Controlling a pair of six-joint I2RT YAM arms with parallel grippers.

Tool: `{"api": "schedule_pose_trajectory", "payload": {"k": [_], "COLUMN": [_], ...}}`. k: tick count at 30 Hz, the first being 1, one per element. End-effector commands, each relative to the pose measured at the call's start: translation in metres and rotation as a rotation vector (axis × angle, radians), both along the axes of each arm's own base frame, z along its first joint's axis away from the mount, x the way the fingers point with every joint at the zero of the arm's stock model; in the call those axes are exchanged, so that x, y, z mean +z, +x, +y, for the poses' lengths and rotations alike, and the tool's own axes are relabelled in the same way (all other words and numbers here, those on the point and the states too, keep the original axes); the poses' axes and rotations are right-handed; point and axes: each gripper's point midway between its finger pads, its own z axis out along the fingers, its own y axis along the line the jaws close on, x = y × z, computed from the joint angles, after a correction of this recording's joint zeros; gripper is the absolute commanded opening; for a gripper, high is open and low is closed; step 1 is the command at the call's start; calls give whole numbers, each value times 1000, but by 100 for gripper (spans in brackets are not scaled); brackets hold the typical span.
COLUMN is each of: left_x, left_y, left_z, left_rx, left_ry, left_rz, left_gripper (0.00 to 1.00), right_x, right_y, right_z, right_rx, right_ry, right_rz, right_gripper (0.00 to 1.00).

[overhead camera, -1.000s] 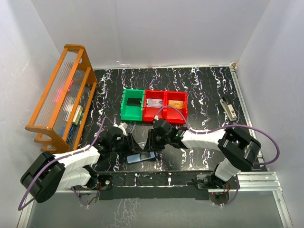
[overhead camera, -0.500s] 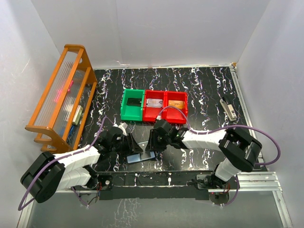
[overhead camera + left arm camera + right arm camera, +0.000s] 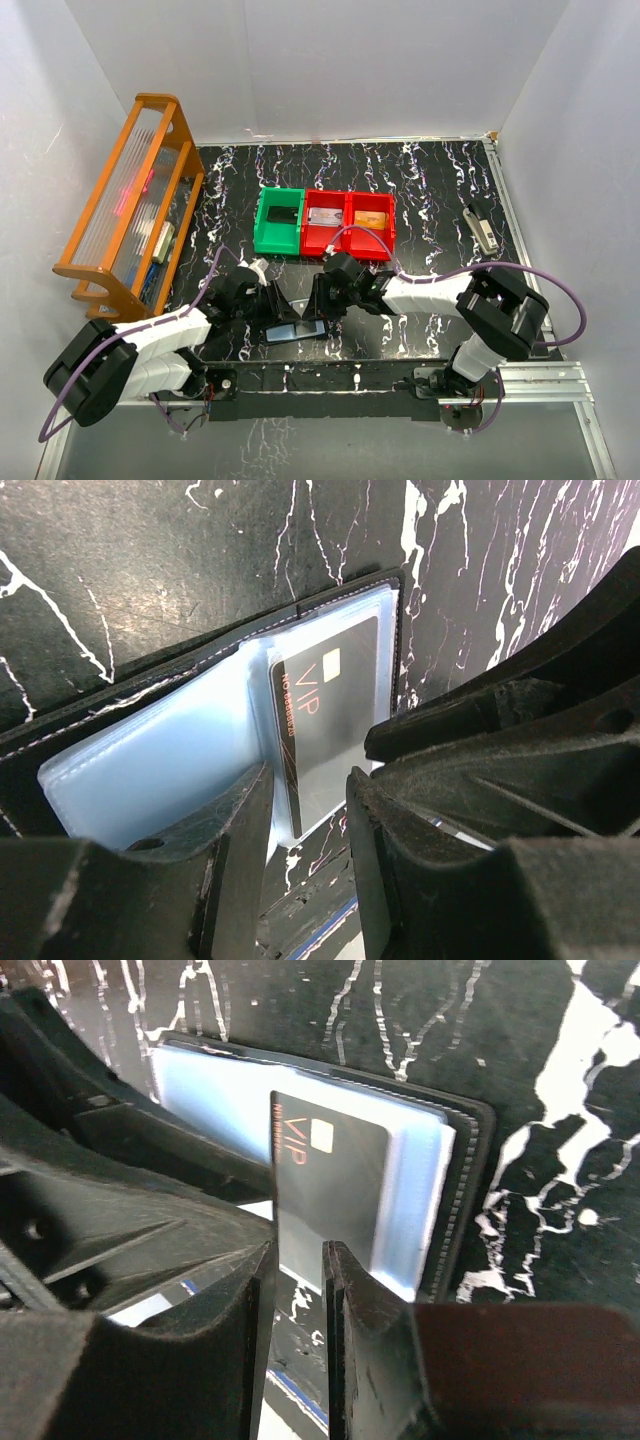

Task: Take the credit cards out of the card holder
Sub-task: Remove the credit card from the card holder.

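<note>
From above: shows the card holder [image 3: 297, 331] lying open on the black marbled counter [image 3: 430, 190], close to the near edge, with the left claw [image 3: 280, 312] bearing on it from the left and the right claw [image 3: 316, 308] from the right. Places a green bin [image 3: 262, 225] and two red bins [image 3: 346, 222] in a row farther back, and an orange rack [image 3: 158, 104] along the left wall.

Left wrist: looks down on the two light-blue inner panels of the card holder [image 3: 150, 770], with a black card [image 3: 335, 700] marked VIP tucked in the right-hand one. Finds the left claw [image 3: 308, 778] narrowly parted astride the near edge of that panel, by the fold. Cannot tell a grip from a mere touch.

Right wrist: catches the black card [image 3: 335, 1160] face up against the blue panel, with the dark outer rim of the card holder [image 3: 470, 1160] just beside it. Sets the right claw [image 3: 298, 1260] slightly parted over the card's near end. Cannot tell a pinch from a hover here either.
</note>
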Motion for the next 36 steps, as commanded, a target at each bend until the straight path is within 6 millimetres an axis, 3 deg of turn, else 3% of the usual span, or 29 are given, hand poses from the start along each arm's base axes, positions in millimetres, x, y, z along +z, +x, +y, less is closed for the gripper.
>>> {"api": "schedule_pose_trajectory", "payload": {"k": [1, 8, 16, 20, 28, 36], "left_x": [5, 0, -1, 1, 1, 1], "left_y": [1, -3, -1, 0, -1, -2], "left_z": [-5, -3, -1, -1, -2, -4], "left_rx": [-8, 13, 4, -7, -13, -24], "left_ry": [-33, -40, -5, 7, -1, -10], "left_rz": [-6, 15, 10, 0, 2, 4], "left_gripper": [33, 28, 29, 29, 30, 30], "right_x": [10, -7, 19, 19, 5, 11], "right_y": [0, -2, 12, 17, 11, 10], "right_z": [17, 8, -1, -10, -3, 4], "right_rx": [22, -12, -59, -91, -59, -41], "right_ry": [94, 54, 25, -18, -12, 37], "right_rz": [-11, 17, -70, -93, -47, -55], "right_gripper": [22, 22, 28, 28, 29, 24]}}
